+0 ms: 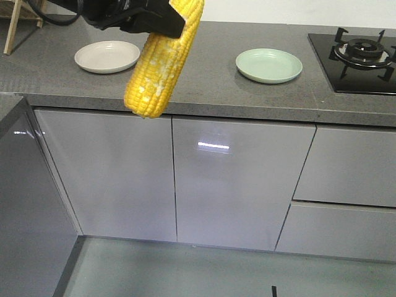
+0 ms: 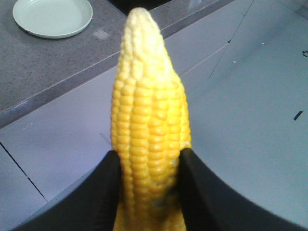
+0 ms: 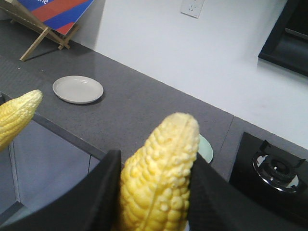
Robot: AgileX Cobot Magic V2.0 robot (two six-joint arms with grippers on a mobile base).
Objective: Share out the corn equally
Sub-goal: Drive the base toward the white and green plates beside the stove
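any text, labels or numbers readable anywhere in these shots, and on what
On the blue and red board on the wooden stand: white letters cut off by the frame edge, too little to read.
No text on the corn, beige plate, green plate or hob.

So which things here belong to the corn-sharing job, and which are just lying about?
Job: corn in left gripper; second corn in right gripper; beige plate and green plate, the likely targets.
Lying about: gas stove; wooden stand; wall socket.
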